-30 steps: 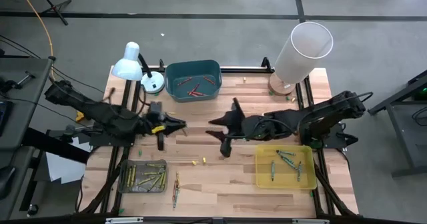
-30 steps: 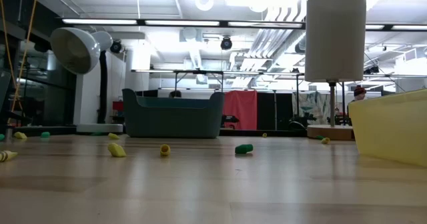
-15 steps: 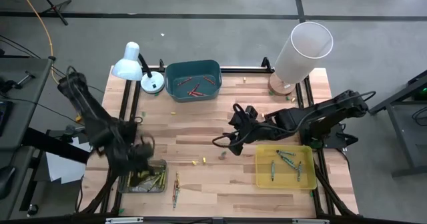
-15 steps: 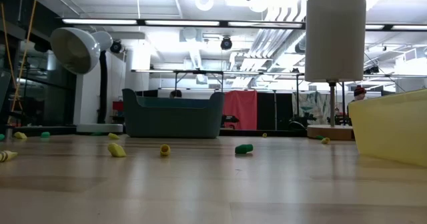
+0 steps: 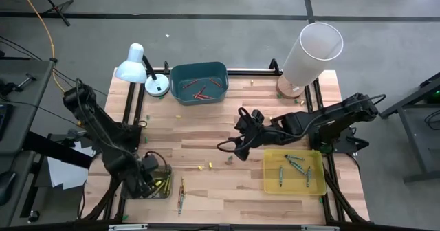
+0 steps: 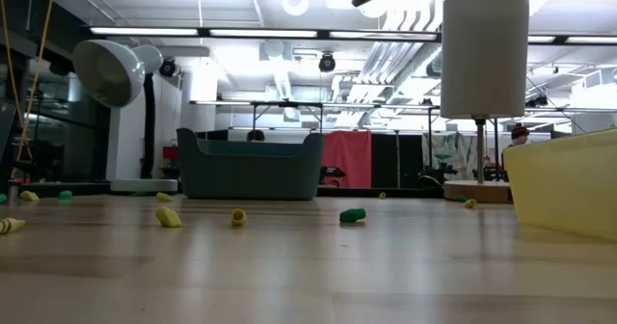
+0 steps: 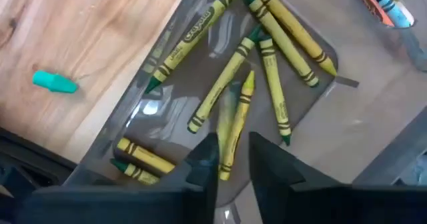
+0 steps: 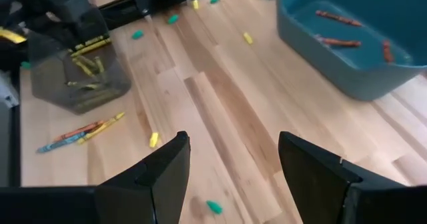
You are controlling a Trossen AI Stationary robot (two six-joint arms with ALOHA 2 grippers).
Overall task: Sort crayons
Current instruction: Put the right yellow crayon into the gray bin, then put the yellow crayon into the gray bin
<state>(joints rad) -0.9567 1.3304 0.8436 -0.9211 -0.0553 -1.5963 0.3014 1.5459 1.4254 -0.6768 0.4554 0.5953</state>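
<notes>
Wooden table carries three sorting trays: grey tray near-left w/ yellow crayons, teal bin far w/ red ones, yellow tray near-right w/ green ones. Left gripper sits over grey tray, fingers slightly parted, nothing gripped; a crayon lies just below, prob. dropped. Right gripper hangs mid-table, partly open, empty. Loose crayons lie beside grey tray.

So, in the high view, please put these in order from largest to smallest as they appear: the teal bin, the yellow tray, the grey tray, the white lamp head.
1. Yellow tray and teal bin: they look about alike, so I would not rank them.
2. Grey tray, partly hidden by the left arm.
3. White lamp head, though it stands nearer the camera.
</notes>
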